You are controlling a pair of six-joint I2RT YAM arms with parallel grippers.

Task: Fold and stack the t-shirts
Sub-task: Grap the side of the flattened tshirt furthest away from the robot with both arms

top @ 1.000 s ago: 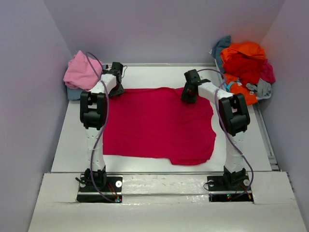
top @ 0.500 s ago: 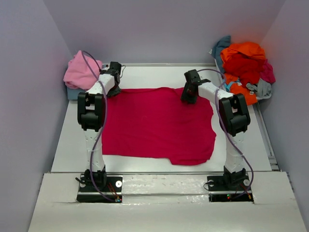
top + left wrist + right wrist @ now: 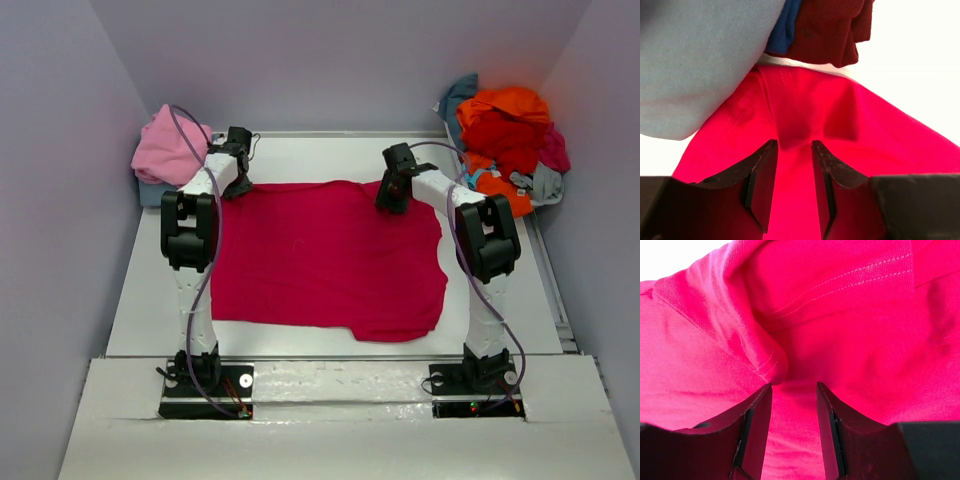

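Magenta-red t-shirt [image 3: 330, 255] under part-open left fingers [image 3: 760, 172] and part-open right fingers [image 3: 752, 427]

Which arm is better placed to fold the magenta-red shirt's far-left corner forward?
Left: the left gripper is part open over the magenta-red t-shirt at that corner; the right gripper is part open over the far edge, right of centre.

Spread t-shirt [image 3: 330, 260] lies flat at mid-surface [image 3: 300, 155], in front of both arm bases. Left hand [image 3: 238, 183] sits on its far left corner; right hand [image 3: 391, 201] on its far edge, right of centre. Each has its part-open fingers at a fold of the shirt. Small t-shirt pile [image 3: 168, 150] at far left corner. Larger t-shirt heap [image 3: 510, 140] at far right corner.
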